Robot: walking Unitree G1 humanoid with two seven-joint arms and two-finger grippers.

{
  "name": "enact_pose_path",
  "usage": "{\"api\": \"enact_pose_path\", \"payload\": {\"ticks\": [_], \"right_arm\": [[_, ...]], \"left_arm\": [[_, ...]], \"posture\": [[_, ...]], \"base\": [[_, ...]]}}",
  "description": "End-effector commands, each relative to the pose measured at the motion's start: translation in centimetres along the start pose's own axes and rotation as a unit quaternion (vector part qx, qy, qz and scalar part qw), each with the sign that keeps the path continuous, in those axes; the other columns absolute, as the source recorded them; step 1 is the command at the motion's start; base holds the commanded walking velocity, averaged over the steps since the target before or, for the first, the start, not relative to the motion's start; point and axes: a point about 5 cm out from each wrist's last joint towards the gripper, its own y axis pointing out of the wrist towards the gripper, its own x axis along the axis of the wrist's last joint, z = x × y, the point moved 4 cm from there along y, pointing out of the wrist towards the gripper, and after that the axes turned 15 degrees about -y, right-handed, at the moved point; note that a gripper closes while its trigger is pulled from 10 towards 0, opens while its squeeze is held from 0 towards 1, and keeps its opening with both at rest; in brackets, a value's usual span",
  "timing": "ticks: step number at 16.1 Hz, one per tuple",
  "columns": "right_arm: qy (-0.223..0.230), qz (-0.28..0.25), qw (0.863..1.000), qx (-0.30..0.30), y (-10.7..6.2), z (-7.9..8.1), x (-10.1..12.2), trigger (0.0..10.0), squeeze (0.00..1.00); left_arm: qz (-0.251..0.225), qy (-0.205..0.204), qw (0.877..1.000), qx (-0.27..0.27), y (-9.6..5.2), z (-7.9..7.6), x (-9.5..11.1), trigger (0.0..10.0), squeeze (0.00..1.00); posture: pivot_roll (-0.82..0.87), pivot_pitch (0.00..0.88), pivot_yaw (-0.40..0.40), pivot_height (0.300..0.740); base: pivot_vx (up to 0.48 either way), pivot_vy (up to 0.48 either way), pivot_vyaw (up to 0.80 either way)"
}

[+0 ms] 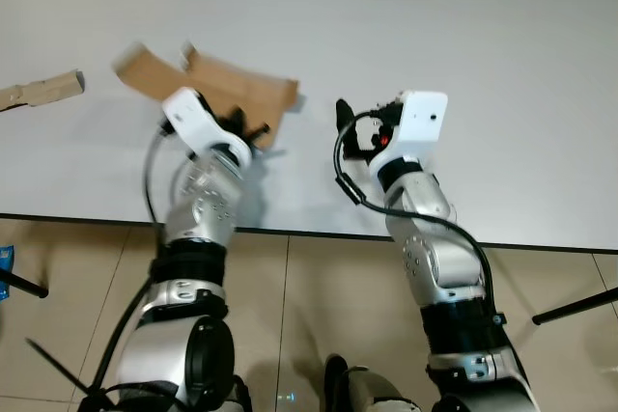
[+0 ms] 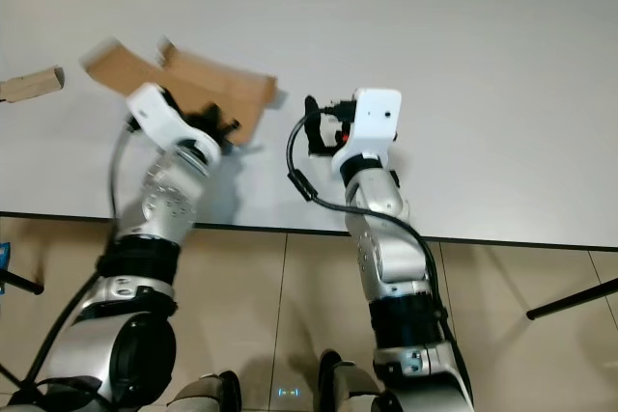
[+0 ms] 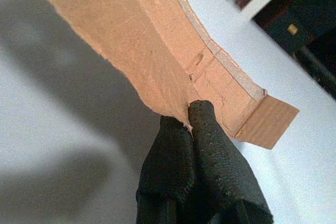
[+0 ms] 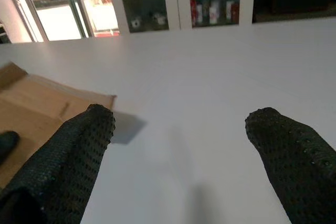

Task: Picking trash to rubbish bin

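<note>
A torn piece of brown cardboard (image 1: 232, 89) is held a little off the white table (image 1: 502, 74), one edge pinched between the two black fingers of my left gripper (image 3: 190, 121), which is shut on it. The same cardboard (image 3: 131, 35) casts a shadow on the table below. To its right, my right gripper (image 1: 359, 130) hovers over the table with its fingers (image 4: 79, 150) spread wide and nothing between them; the cardboard's corner (image 4: 47, 103) lies just beside it.
A second brown cardboard scrap (image 1: 39, 90) lies at the table's left edge. The table's near edge (image 1: 309, 232) runs across in front of me, with tiled floor below and black furniture legs (image 1: 575, 306) at the right. Glass-door cabinets (image 4: 173, 3) stand beyond the table.
</note>
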Motion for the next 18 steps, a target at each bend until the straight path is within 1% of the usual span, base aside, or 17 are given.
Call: {"api": "enact_pose_path", "payload": {"ticks": [1, 4, 6, 10, 11, 12, 14, 15, 16, 17, 18], "right_arm": [[0.004, -0.011, 1.0, -0.006, 0.2, -0.3, 0.3, 10.0, 0.0], [0.009, -0.018, 1.0, 0.0, 0.3, -0.2, 0.4, 10.0, 0.0], [0.023, -0.032, 0.999, 0.008, 0.5, 0.1, 0.9, 10.0, 0.0], [0.02, -0.042, 0.999, 0.016, 0.6, 0.3, 1.3, 10.0, 0.0], [0.018, -0.039, 0.999, 0.013, 0.7, 0.1, 1.1, 10.0, 0.0], [0.017, -0.039, 0.999, 0.013, 0.7, 0.1, 1.0, 10.0, 0.0], [0.012, -0.035, 0.999, 0.006, 0.8, -0.1, 0.7, 10.0, 0.0], [0.011, -0.031, 0.999, -0.001, 0.8, -0.4, 0.6, 10.0, 0.0], [0.007, -0.027, 1.0, -0.015, 0.8, -1.0, 0.3, 10.0, 0.0], [0.006, -0.025, 0.999, -0.021, 0.8, -1.2, 0.2, 10.0, 0.0], [0.002, -0.018, 0.999, -0.041, 0.8, -2.0, -0.1, 10.0, 0.0]], "left_arm": [[-0.022, 0.027, 0.999, -0.014, -0.2, -0.8, 0.8, 10.0, 0.0], [-0.031, 0.036, 0.999, -0.015, -0.6, -0.9, 1.1, 10.0, 0.0], [-0.034, 0.048, 0.998, -0.019, -1.1, -1.0, 1.0, 10.0, 0.0], [-0.047, 0.071, 0.996, -0.031, -1.7, -1.3, 1.4, 10.0, 0.0], [-0.055, 0.101, 0.993, -0.037, -2.0, -1.4, 1.7, 10.0, 0.0], [-0.056, 0.108, 0.992, -0.038, -2.1, -1.4, 1.8, 10.0, 0.0], [-0.055, 0.138, 0.988, -0.04, -2.6, -1.0, 1.7, 10.0, 0.0], [-0.058, 0.165, 0.984, -0.042, -2.7, -1.0, 1.9, 10.0, 0.0], [-0.061, 0.2, 0.977, -0.048, -2.8, -1.1, 1.8, 10.0, 0.0], [-0.062, 0.212, 0.974, -0.049, -2.9, -1.1, 1.7, 10.0, 0.0], [-0.067, 0.241, 0.967, -0.054, -3.1, -1.3, 1.4, 10.0, 0.0]], "posture": [[-0.05, 0.094, -0.042, 0.74], [-0.04, 0.091, -0.047, 0.74], [-0.04, 0.085, -0.048, 0.74], [-0.03, 0.074, -0.05, 0.74], [-0.03, 0.072, -0.051, 0.74], [-0.02, 0.072, -0.051, 0.74], [-0.02, 0.069, -0.05, 0.74], [-0.02, 0.067, -0.048, 0.74], [-0.02, 0.065, -0.051, 0.74], [-0.02, 0.065, -0.051, 0.74], [-0.03, 0.062, -0.055, 0.74]], "base": [[0.0, 0.0, 0.0], [0.0, 0.0, 0.0], [0.0, 0.0, 0.0], [0.0, 0.0, 0.0], [0.0, 0.0, 0.0], [0.0, 0.0, 0.0], [0.0, 0.0, 0.0], [0.0, 0.0, 0.0], [0.0, 0.0, 0.0], [0.0, 0.0, 0.0], [0.0, 0.0, 0.0]]}}
